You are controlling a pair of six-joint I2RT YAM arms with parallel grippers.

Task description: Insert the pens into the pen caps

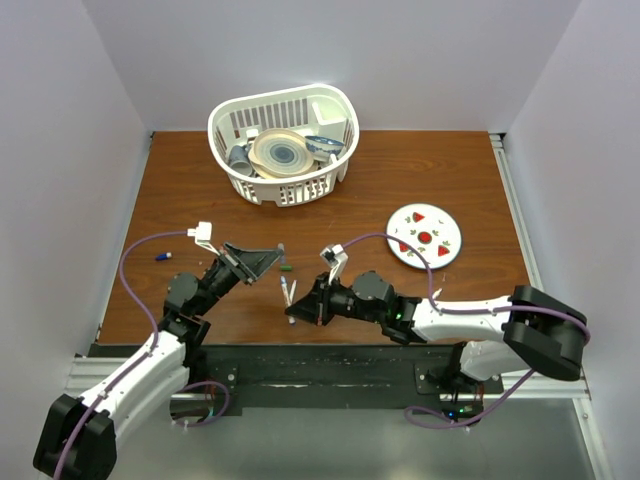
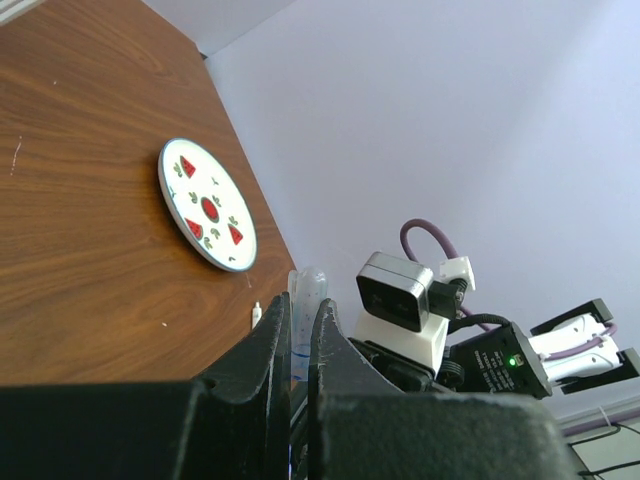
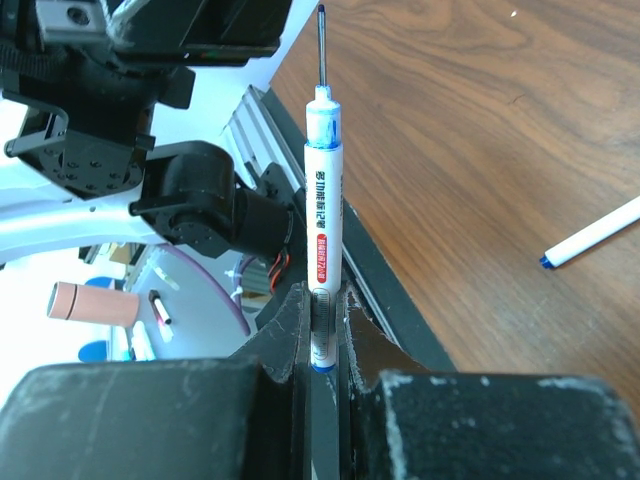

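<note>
Pen point(image 3: 322, 230), white barrel w/ blue collar & fine dark tip: held in right gripper point(image 3: 320, 305), jaws closed on the barrel's rear end. Most of the barrel & the bare tip project past the fingertips. Pos. in top view: near-centre of table point(image 1: 420, 180), just left of the right arm's wrist. Long axis is seen running approx. near-to-far, tip at the far end.

Pen cap point(image 2: 309, 283), translucent, bluish: pinched in left gripper point(image 2: 303, 305), jaws closed on it, one end showing beyond the fingertips. Which end is the open one cannot be told.

Key relation: cap lies just to the far side of the pen tip, the two apart w/ a small gap btwn them. Both grippers are near each other at table centre, so neither is clearly nearer. Pen axis & cap axis are judged not yet in line. The tip is to be aimed at the cap mouth before any push.

Other items:
- Green cap point(image 1: 287, 268): on table btwn the two grippers, not held.
- Second pen point(image 1: 163, 256): blue end, lying loose near table centre, close to the right gripper.
- Third pen & purple cap: not identified.
</note>
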